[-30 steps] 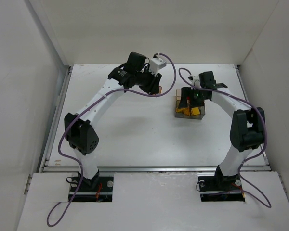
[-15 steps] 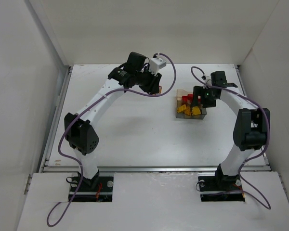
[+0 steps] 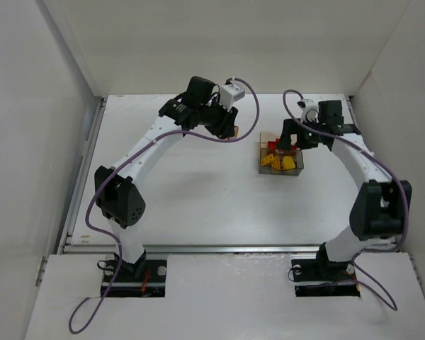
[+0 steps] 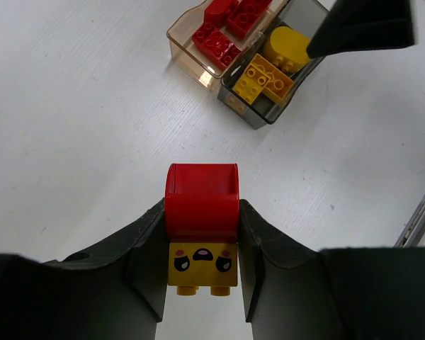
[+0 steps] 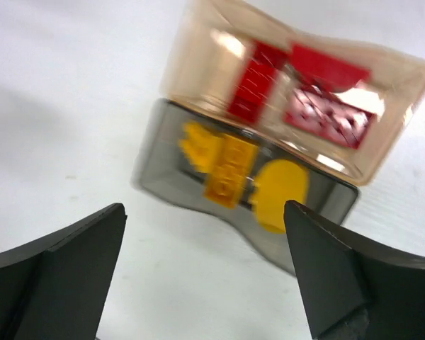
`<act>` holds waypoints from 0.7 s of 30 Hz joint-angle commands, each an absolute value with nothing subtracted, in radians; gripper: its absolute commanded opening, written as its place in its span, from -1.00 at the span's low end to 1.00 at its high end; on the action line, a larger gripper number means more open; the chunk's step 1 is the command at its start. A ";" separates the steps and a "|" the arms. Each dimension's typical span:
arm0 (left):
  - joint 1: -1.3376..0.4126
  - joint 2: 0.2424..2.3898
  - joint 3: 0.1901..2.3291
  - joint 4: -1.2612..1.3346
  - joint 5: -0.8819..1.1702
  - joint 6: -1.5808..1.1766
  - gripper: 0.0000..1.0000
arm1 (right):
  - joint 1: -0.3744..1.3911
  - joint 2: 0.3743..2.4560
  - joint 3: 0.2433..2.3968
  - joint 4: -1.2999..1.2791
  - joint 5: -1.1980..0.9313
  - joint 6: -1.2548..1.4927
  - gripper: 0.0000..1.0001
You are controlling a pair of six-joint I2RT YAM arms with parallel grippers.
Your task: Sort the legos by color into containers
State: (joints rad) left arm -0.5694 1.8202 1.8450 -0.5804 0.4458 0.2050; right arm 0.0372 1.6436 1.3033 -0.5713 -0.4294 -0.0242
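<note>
My left gripper (image 4: 202,212) is shut on a stacked piece, a red rounded brick (image 4: 202,198) on a yellow brick with a face (image 4: 202,263), and holds it above the table left of the containers; it also shows in the top view (image 3: 229,131). The tan tray (image 4: 180,39) holds red legos (image 4: 223,32). The adjoining grey clear tray (image 4: 251,113) holds yellow legos (image 4: 265,74). My right gripper (image 5: 204,209) is open wide and empty, raised above the trays' far right side (image 3: 290,142). In the right wrist view, the tan tray (image 5: 191,78) and grey tray (image 5: 163,177) lie below it.
The two trays (image 3: 280,172) stand on the white table right of centre. White walls enclose the table on the left, back and right. A metal rail (image 4: 418,219) runs along the table's edge.
My right gripper has lifted off the trays and moved a little to the right, still partly covering the red legos. My left arm has not moved.
</note>
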 commanded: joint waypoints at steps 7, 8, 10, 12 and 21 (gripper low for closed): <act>-0.557 1.795 1.943 -0.555 0.811 0.414 -1.00 | 0.150 1.278 1.213 -0.176 -0.821 -0.184 1.00; -0.548 1.795 1.954 -0.555 0.851 0.431 -1.00 | 0.161 1.278 1.222 -0.176 -0.839 -0.205 1.00; -0.535 1.805 1.982 -0.535 0.972 0.455 -1.00 | 0.175 1.305 1.241 -0.176 -0.912 -0.233 1.00; -0.526 1.805 2.015 -0.494 1.038 0.445 -1.00 | 0.184 1.333 1.273 -0.176 -0.954 -0.245 1.00; -0.526 1.827 2.069 -0.411 1.183 0.383 -1.00 | 0.215 1.385 1.374 -0.158 -1.025 -0.302 0.97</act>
State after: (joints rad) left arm -0.5289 1.8240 2.0319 -0.4568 1.0878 0.3969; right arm 0.1970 1.4170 1.2922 -0.2180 -0.9443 -0.2550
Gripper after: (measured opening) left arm 0.334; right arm 0.988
